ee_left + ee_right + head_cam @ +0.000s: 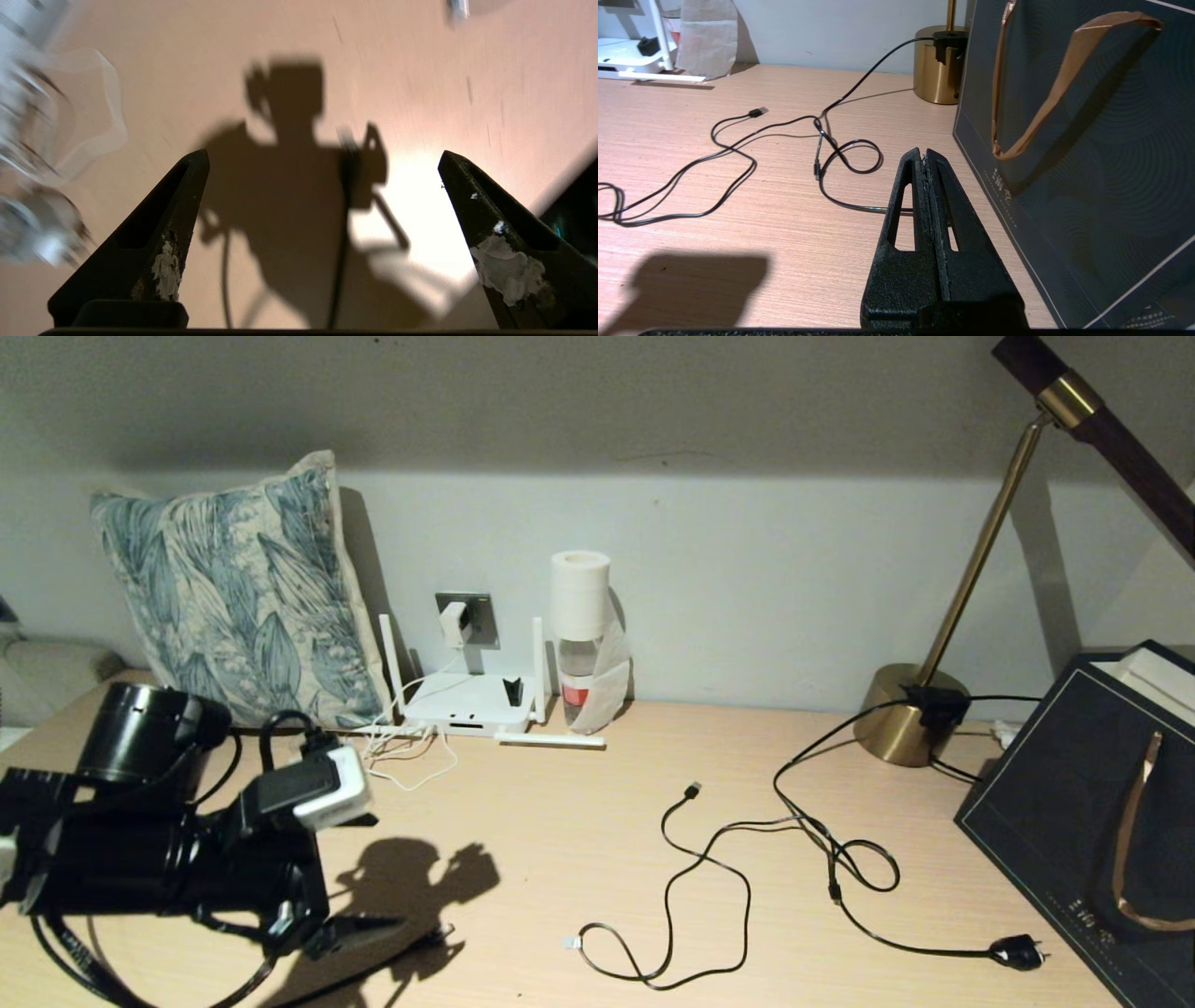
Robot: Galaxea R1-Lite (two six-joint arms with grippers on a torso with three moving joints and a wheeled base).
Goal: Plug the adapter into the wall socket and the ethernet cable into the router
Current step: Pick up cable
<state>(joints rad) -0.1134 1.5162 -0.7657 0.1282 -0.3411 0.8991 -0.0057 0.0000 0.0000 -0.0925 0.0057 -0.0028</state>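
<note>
Adapter [455, 623]: you'll find it seated in the wall socket [479, 614], far left-centre; that step looks done.
Router [467, 702]: on the bench [560, 821] below the socket.
Ethernet cable: you cannot pick it out with certainty; locate it next.
Left gripper [322, 196]: near left above the bench, fingers wide, holding nothing.
Right gripper [925, 156]: near right, fingers pressed together, idle.

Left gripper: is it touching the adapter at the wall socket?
Apart. In the head view the left gripper hangs open over the near desk edge, while the adapter sits on the wall socket far behind it.
</note>
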